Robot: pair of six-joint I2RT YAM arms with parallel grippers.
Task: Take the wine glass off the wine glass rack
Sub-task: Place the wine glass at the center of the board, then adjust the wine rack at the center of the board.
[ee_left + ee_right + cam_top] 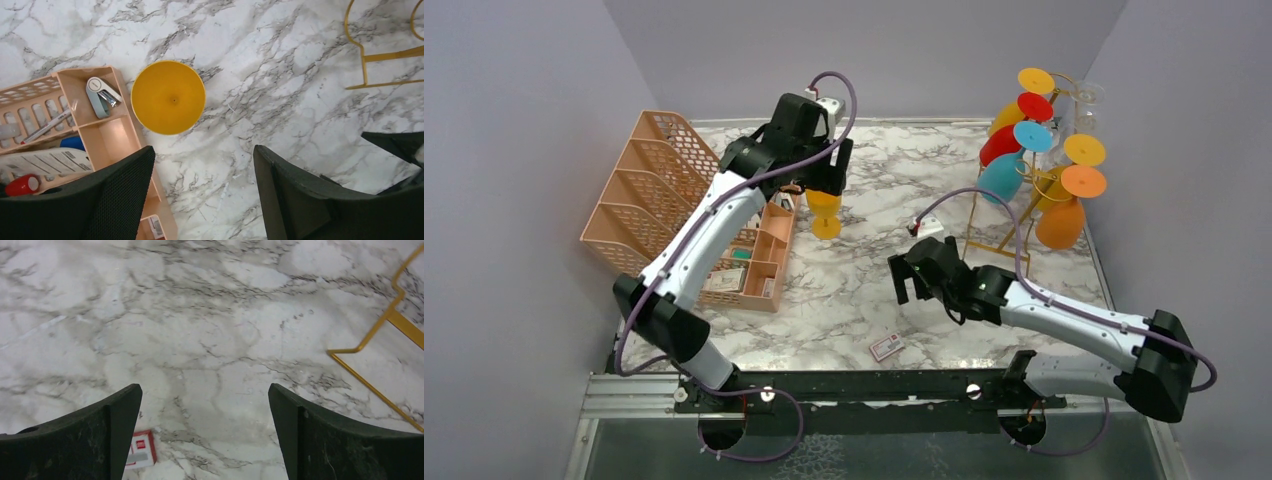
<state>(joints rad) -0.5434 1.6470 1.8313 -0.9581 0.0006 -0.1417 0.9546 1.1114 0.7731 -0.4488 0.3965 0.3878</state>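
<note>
Wine glass [825,208], yellow, stands on the marble table [874,200] in the upper centre of the overhead view. It is off the wine glass rack [973,215] and well apart from it, just beside the right-hand corner of the peach desk organizer [659,150]. The left gripper [826,185] hangs directly over the glass. From overhead its black fingers overlap the top of the glass, and whether they touch it cannot be told there.

In the left wrist view the glass [168,97] shows as a round yellow disc left of centre in the upper half. The left gripper [204,152] is spread wide below it with marble and the organizer's edge between the fingers. The organizer's tray wall [85,70] sits at the left, with pens and small items in its compartments. Whether the glass stands foot down or rim down is unclear.

The rack, a slanted gold wire frame, fills the upper right of the overhead view. Coloured glasses hang from it, among them an orange glass [1060,225] and a teal glass [1002,178].

The right gripper [911,290] sits right of centre, low over the table, spread wide and holding nothing. Its wrist view shows bare marble between the fingers, a small red and white card [140,450] at the lower left, and the rack's gold base [400,322] along the right edge.
</note>
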